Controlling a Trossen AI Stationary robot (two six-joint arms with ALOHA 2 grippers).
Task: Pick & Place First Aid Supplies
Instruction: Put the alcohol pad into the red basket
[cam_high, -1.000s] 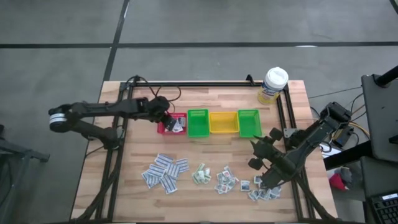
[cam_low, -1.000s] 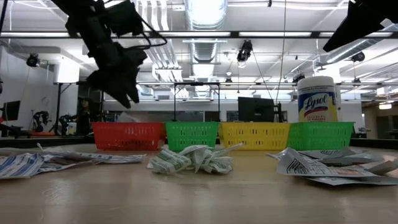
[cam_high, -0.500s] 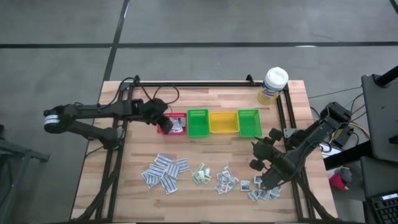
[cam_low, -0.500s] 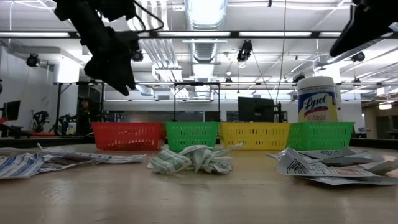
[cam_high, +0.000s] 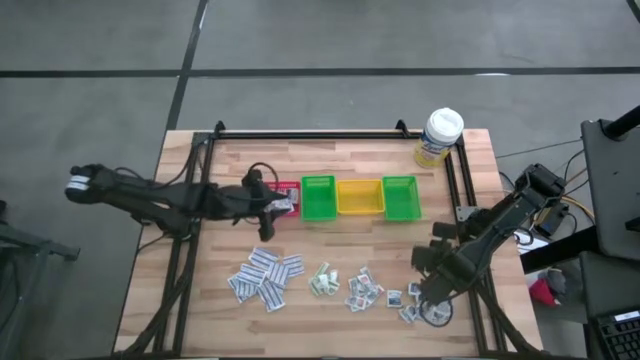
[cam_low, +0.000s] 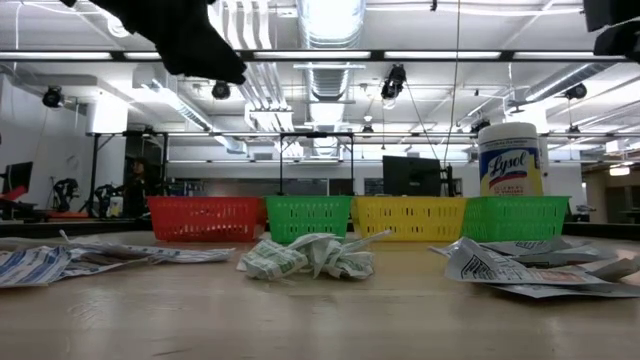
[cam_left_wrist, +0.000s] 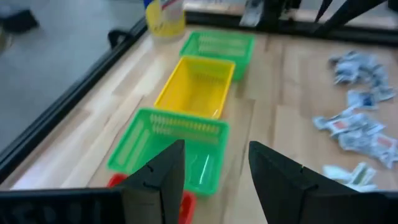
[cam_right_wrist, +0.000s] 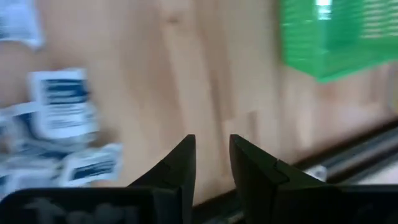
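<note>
Wooden table (cam_high: 330, 165), bins (cam_high: 358, 197), left end effector (cam_left_wrist: 214, 171) spread, right end effector (cam_right_wrist: 211, 163) narrowly parted, empty

Pale matt wooden table (cam_high: 330, 240), slotted glossy plastic bins (cam_high: 359, 197), crinkled paper packets (cam_high: 265, 277)

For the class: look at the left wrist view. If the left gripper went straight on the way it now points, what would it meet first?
Most likely the nearest green bin, which lies just ahead of the open left gripper. The yellow bin and a second green bin follow in line. The gripper's height above the table is unclear, so it might pass over the rim.
</note>
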